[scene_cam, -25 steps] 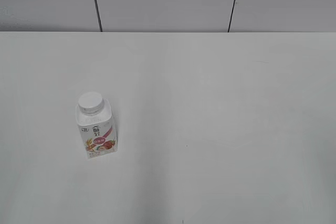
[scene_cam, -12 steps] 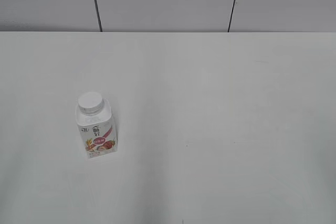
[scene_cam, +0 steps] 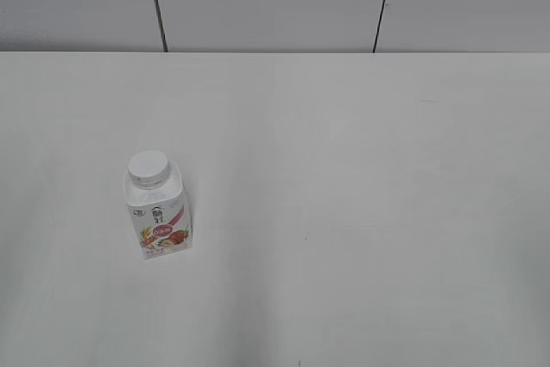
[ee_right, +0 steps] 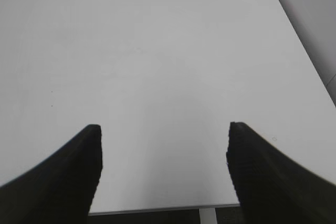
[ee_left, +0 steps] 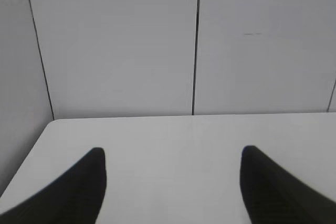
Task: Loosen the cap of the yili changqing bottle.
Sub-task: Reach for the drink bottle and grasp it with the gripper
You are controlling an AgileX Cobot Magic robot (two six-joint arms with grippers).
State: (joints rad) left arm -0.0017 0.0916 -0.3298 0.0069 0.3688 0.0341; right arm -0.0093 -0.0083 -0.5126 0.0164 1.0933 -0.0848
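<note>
While both grippers gape empty, capped bottle upright, pink label writing unreadable.

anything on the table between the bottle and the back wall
Nothing: in the exterior view only bare white table lies between the yili changqing bottle and the wall.

Left hand and right hand, fingers spread wide.

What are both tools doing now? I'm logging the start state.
Left tool: open, holding nothing.
Right tool: open, holding nothing.
</note>
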